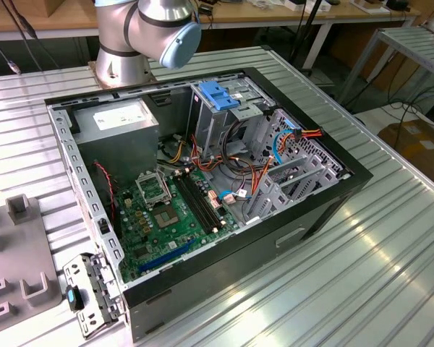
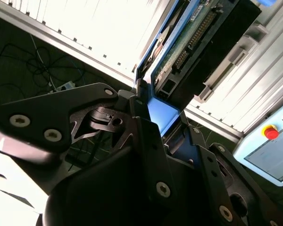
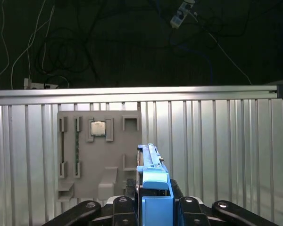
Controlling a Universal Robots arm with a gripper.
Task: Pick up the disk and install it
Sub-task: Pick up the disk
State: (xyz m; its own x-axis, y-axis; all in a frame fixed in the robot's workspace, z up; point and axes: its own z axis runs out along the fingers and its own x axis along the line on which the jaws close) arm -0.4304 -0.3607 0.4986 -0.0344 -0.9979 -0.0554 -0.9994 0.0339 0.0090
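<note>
Grey arm joint (image 1: pixel 148 29) with blue cap, black tool (image 3: pixel 155 207) clamped on the disk (image 3: pixel 150 162)

Bright and even in the exterior view, soft shine on the table (image 1: pixel 390 238), shade inside the computer case (image 1: pixel 224 267). Washed out to plain white on the table in the second wrist view, almost black on the gripper (image 2: pixel 162 115). Very dark past the table in the first wrist view.
</note>
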